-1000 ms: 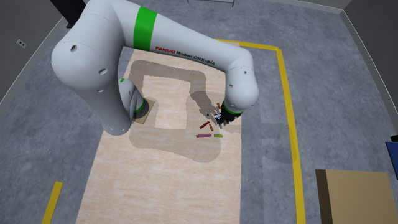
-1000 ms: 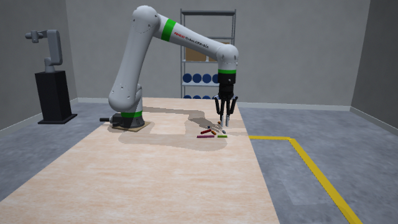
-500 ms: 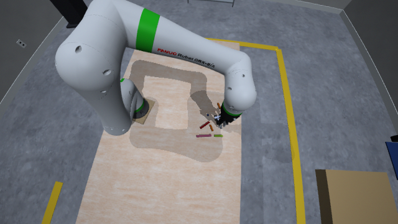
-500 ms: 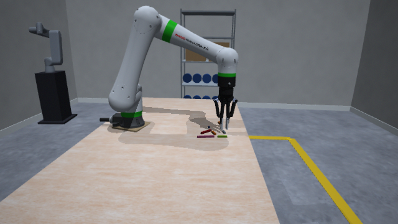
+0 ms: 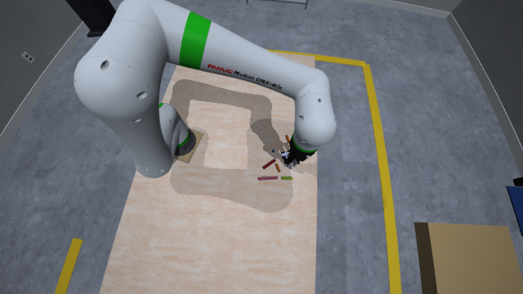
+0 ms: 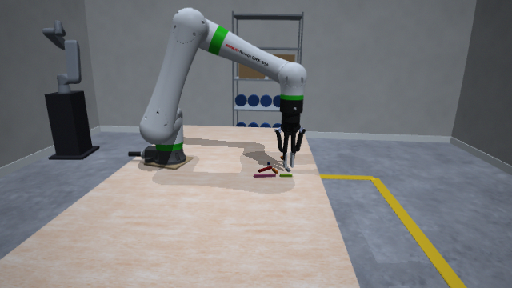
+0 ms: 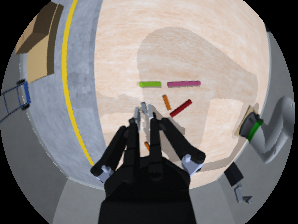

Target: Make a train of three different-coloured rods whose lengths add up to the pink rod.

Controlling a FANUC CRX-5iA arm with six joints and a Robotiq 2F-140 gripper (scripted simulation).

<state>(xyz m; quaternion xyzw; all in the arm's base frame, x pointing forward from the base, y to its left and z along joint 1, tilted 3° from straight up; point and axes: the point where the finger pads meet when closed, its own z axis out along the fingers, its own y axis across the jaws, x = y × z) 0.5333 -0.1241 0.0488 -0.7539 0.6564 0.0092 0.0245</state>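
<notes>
1. Top view. The gripper (image 5: pixel 291 164) (image 6: pixel 289 166) (image 7: pixel 144 110) is right of centre, fingers low over the table (image 5: pixel 204 245) (image 6: pixel 180 240) (image 7: pixel 200 30). Below it: pink rod (image 5: pixel 267 178) (image 6: pixel 265 175) (image 7: pixel 184 84) and lime rod (image 5: pixel 287 178) (image 6: pixel 286 175) (image 7: pixel 150 84), roughly in line, a small gap between. Above pink: red rod (image 5: pixel 269 164) (image 6: pixel 265 169) (image 7: pixel 181 108) and near orange rod (image 5: pixel 277 167) (image 6: pixel 275 170) (image 7: pixel 167 102), both slanted. Higher up: blue rod (image 5: pixel 273 151) (image 6: pixel 269 163), far orange rod (image 5: pixel 288 139) (image 7: pixel 147 146). Judgement: blue 1 + grey 3 + lime 5 = 9; train not yet made.

2. Exterior view. Fingers close together but a narrow gap apart, clamped on nothing. Grey rod (image 6: pixel 288 169) (image 7: pixel 143 106) is on the table by the tips, right of centre. Probable step: picking grey. Risk: with so little opening, a small sideways error would land a tip on the rod and roll or press it. Near orange is close by; a wider opening or a turn could knock it.

3. Wrist view. Grey shows at the gap between the tips, centre of frame; contact cannot be told. Blue not seen here. Risks: grey gripped askew would be set down crooked; pushing rods against lime could shift it towards pink, spoiling the required clearance. Blue, being tiny, could tip or stick at release.
</notes>
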